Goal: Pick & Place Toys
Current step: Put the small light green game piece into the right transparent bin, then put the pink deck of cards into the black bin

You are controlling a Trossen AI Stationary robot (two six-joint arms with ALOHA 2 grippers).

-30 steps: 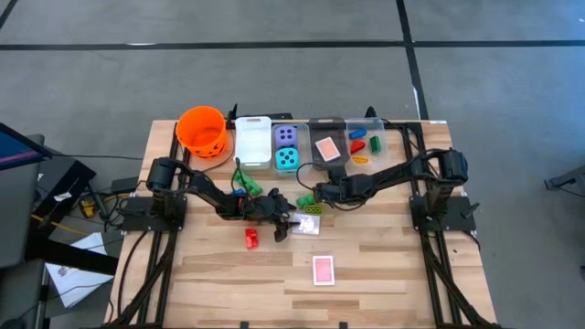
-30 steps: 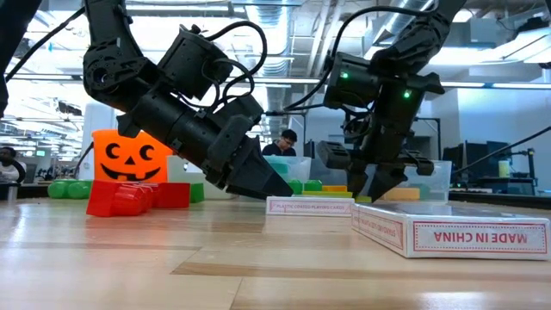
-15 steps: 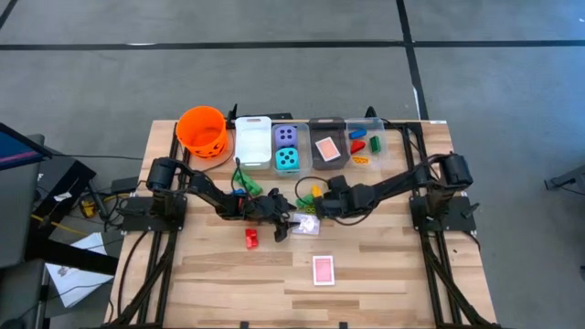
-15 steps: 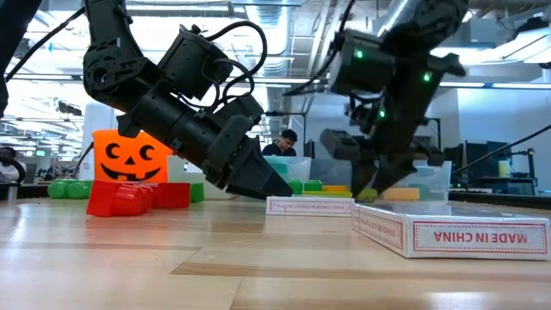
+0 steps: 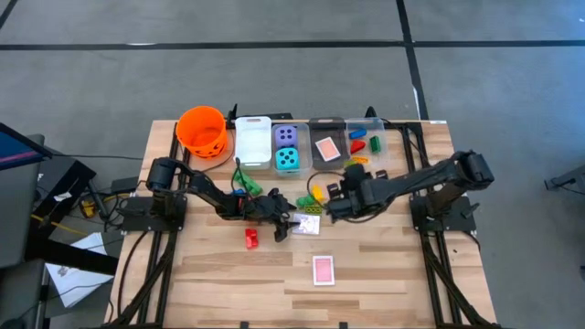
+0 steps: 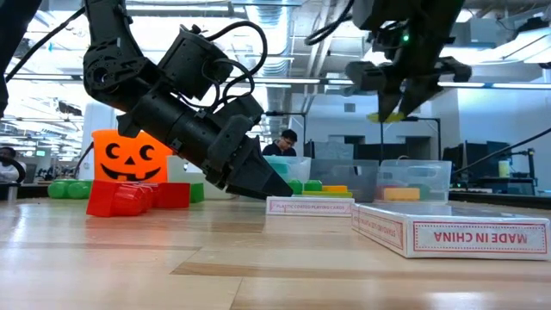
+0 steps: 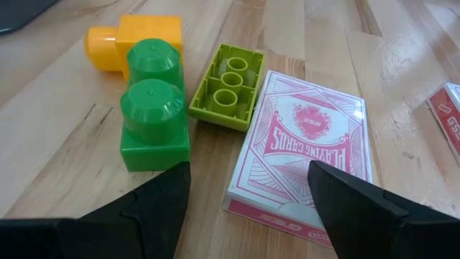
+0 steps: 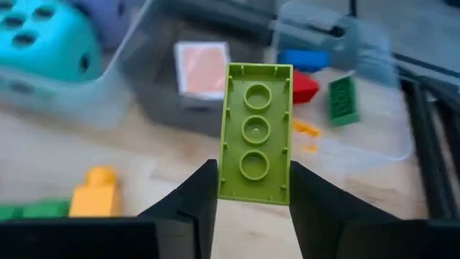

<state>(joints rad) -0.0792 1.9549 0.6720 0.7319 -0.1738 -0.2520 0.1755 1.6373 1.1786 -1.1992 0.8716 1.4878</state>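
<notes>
My right gripper (image 8: 253,169) is shut on a lime-green brick (image 8: 255,133), high above the table's middle in the low view (image 6: 385,115). My left gripper (image 7: 248,173) is open and low over the table (image 5: 291,224). Its fingers stand on either side of the near corner of a pink-backed card pack (image 7: 305,151). A second lime brick (image 7: 228,86) lies underside up against that pack. A green brick (image 7: 151,115) and a yellow brick (image 7: 136,39) lie beside it. A red brick (image 5: 251,238) and a second card pack (image 5: 323,270) lie nearer the front. My right gripper pinches the lime brick by its two long sides (image 8: 224,180), near one end, between its two fingers. The brick runs along the fingers and sticks out past their tips. Its hollow underside faces the wrist camera. It is lifted clear of the table.
Along the far edge stand an orange bucket (image 5: 202,131), a white-lidded bin (image 5: 254,142), a clear bin with the teal and purple dice (image 5: 286,146), one with a card (image 5: 327,146) and one with bricks (image 5: 366,142). A person (image 6: 288,142) sits far behind the table.
My right gripper has risen from just above the table to well above it and drawn back toward the table's right edge. It has stayed shut on the lime brick, which is carried up with it.
</notes>
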